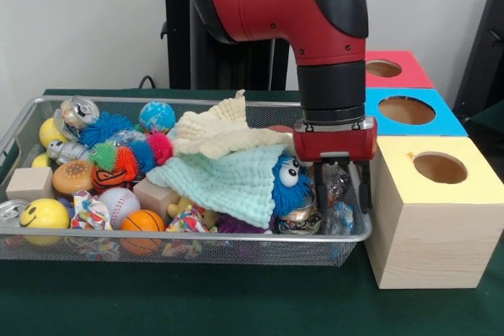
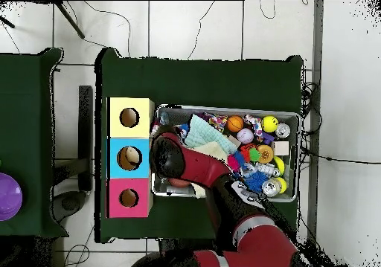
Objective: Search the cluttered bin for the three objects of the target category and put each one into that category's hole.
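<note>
Reaching into the bin (image 1: 197, 235), the pincer (image 1: 344, 194) is seen spread among crinkly wrappers (image 1: 337, 218). Beside it, the mint cloth (image 1: 228, 182) could be snagged and dragged out.

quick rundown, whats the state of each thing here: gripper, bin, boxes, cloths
gripper: open, fingers down inside the bin's end by the boxes, nothing clearly held
bin: full of toys, balls, cans
green cloth: crumpled over the pile
cream cloth: bunched on top
yellow box: hole empty
blue box: something inside hole
red box: hole open
</note>
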